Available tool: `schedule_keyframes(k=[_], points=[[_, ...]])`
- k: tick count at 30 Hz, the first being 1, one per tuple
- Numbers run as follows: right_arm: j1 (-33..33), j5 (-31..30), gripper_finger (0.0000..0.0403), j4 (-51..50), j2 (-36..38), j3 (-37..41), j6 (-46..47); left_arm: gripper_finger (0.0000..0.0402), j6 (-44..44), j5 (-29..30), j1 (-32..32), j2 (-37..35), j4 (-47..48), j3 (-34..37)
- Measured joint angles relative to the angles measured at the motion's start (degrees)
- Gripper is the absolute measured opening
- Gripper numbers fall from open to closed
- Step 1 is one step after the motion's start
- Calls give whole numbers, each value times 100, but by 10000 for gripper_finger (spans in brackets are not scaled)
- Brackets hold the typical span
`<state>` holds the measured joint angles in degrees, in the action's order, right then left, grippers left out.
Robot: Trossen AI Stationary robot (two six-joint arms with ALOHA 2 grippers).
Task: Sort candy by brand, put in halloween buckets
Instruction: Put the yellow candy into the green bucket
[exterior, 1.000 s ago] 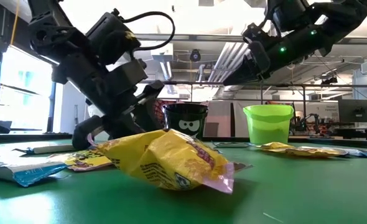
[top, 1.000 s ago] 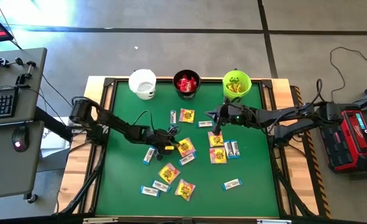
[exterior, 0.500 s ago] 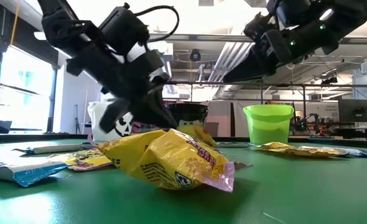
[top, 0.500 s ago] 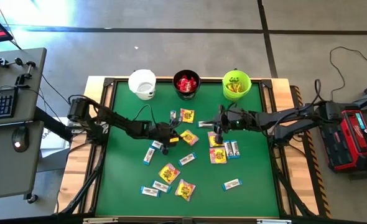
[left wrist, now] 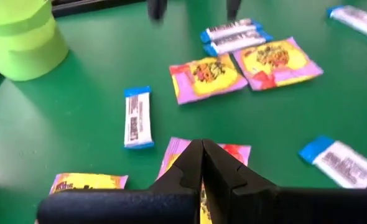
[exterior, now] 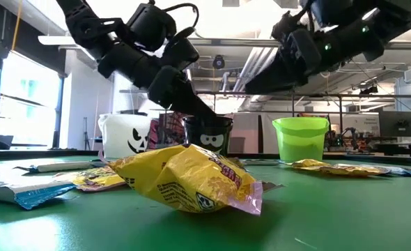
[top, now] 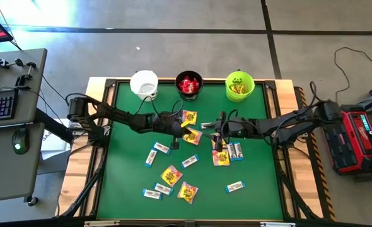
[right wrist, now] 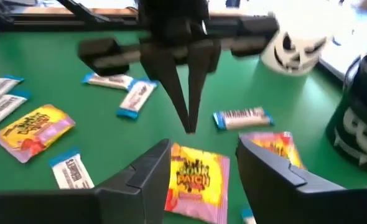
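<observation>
The left gripper (top: 181,129) is seen near the middle of the green table (top: 249,202), at about 6 o'clock from the black bucket (top: 189,85). Its fingers (left wrist: 199,171) are pressed fully together, and a yellow-and-pink packet (top: 191,137) lies right at their tips; whether this packet is pinched between them cannot be told.

The right gripper (top: 219,140) is placed at about 3 o'clock from the left one, close to it. Its fingers (right wrist: 152,171) are spread well apart and nothing is held by them; the same yellow-and-pink packet (right wrist: 196,180) is seen through the gap.

The white bucket (top: 144,84), the black bucket and the lime green bucket (top: 239,86) are lined along the 12 o'clock edge of the table. Red packets (top: 188,83) are seen in the black one, and yellow candy in the green one.

The other candy is scattered on the table: white-and-blue bars (top: 234,151) beside the right gripper, and more bars and yellow-and-pink packets (top: 171,174) towards 6 o'clock.
</observation>
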<state>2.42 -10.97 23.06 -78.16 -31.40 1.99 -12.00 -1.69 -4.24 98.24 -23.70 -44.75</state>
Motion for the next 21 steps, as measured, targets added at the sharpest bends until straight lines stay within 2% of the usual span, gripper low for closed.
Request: schedule_keyframes(k=[2,6,11,15,21], points=[[-17,-2,174,-5,-188,-2,28,0,82,-46,-23,0,-21,-38],[119,-2,174,26,-663,-2,-559,1,-126,-266,-25,-2,343,-34],[239,-2,185,-270,-1328,-354,-821,6,-251,255,-85,-2,838,-31],[411,-147,198,-717,-1959,-847,-1307,2,-54,101,-205,-2,636,115],[669,-856,200,-1157,-2579,-1403,-2226,1,138,64,-228,-2,48,476]])
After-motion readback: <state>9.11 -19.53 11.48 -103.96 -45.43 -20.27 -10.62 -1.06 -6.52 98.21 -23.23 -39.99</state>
